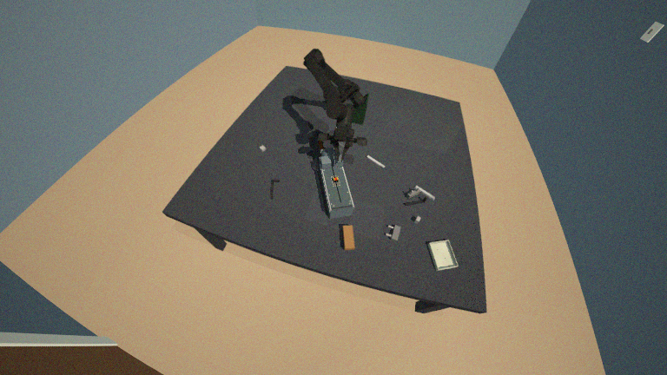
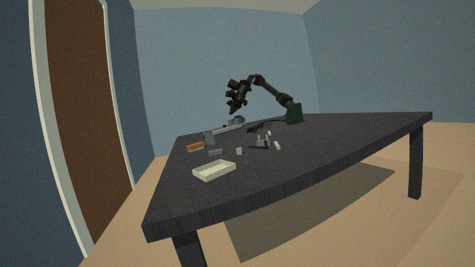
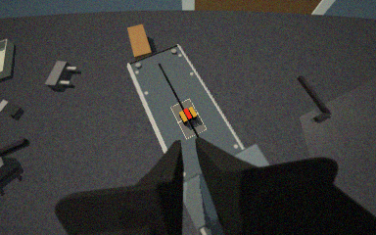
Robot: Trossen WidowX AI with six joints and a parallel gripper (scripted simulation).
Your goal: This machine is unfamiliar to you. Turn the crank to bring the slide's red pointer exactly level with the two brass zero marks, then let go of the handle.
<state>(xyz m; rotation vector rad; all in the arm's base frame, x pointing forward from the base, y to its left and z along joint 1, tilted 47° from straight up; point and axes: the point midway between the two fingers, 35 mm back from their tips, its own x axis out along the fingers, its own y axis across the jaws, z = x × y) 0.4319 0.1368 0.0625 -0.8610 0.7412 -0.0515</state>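
Jaws (image 1: 338,161) (image 2: 231,112) nearly pressed together, a thin gap at the tips, nothing seen between them; the exterior view puts them above the machine, apart from it. Machine (image 1: 346,191) (image 2: 224,136) (image 3: 157,90) stands on the worktop (image 1: 221,179) (image 2: 315,152) (image 3: 98,122). Red pointer (image 1: 335,180) (image 3: 187,114) sits partway along the slot, between the brass zero marks (image 3: 183,117). Wrist view: looks close to level; exactness not resolvable at this angle.

Crank handle: not identifiable with confidence. Reddish-brown piece (image 1: 320,145) by the machine's arm-side end is a candidate, partly crowded by the arm.

Step in hand, as judged: either positioning for a grip or backing off; these views do not settle which. If correction is needed, spread the jaws before descending, straddle the handle squarely, then follow its arc with the wrist. Turn in small increments, pausing to read the pointer; direction and travel per turn are unknown, so test gently. Risks: overshoot, backlash, tips knocking the housing. If already level, avoid touching the crank. On release, open fully and lift straight clear, lest a sideways drag shift the setting.
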